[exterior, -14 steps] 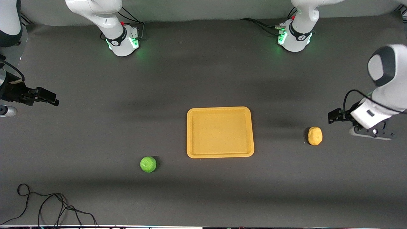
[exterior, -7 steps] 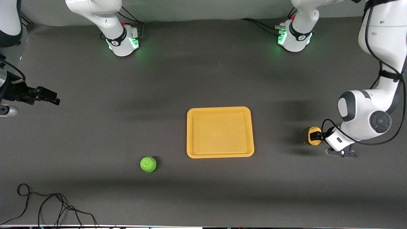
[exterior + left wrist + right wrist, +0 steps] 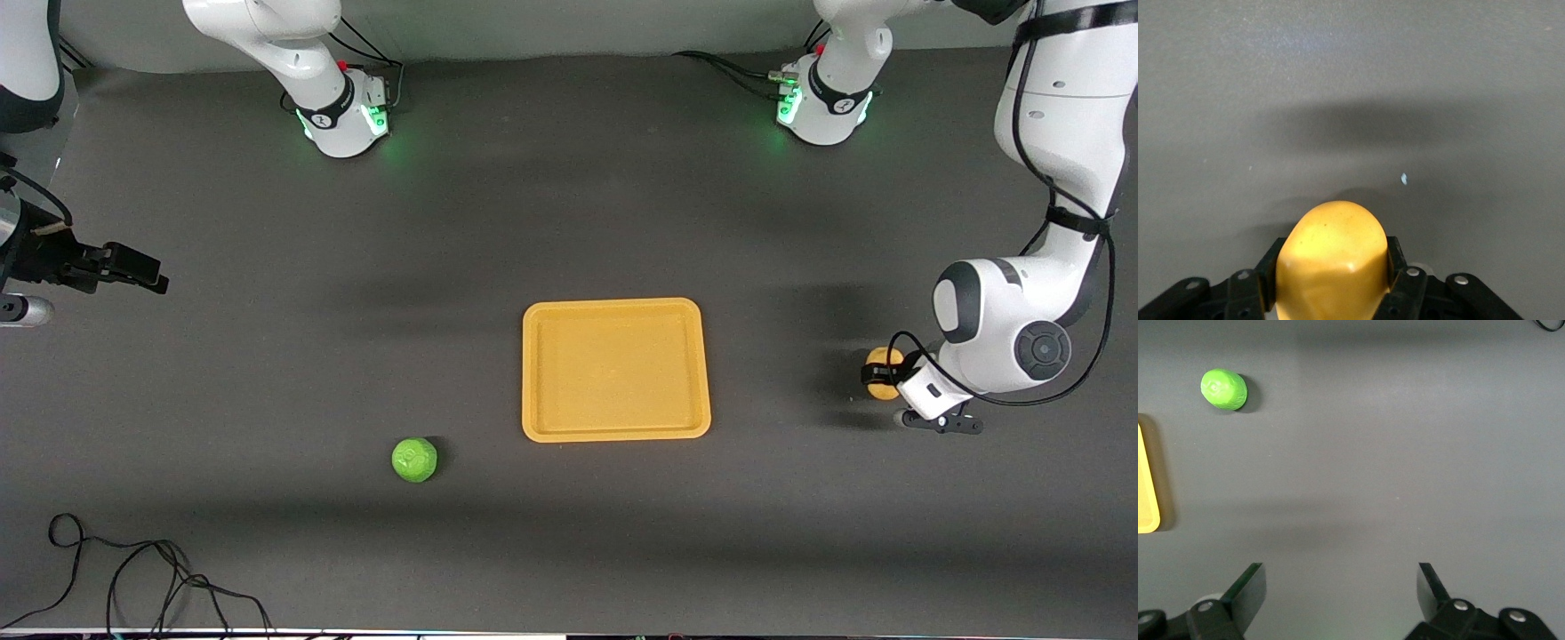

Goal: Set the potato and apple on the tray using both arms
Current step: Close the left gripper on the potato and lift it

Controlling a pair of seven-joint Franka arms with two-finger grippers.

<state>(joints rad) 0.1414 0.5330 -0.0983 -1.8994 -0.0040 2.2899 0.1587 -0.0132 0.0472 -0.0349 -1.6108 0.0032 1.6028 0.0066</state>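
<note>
Since a moment ago the left gripper (image 3: 880, 373) has dropped onto the potato (image 3: 879, 367), which lies well apart from the tray (image 3: 616, 430), toward the left arm's end; its fingers (image 3: 1395, 257) now hug the potato's sides. The grasp is in hand; next comes lifting it over the tray. The right gripper (image 3: 1338, 593) waits wide open. The apple (image 3: 414, 460) sits nearer the camera than the tray.
</note>
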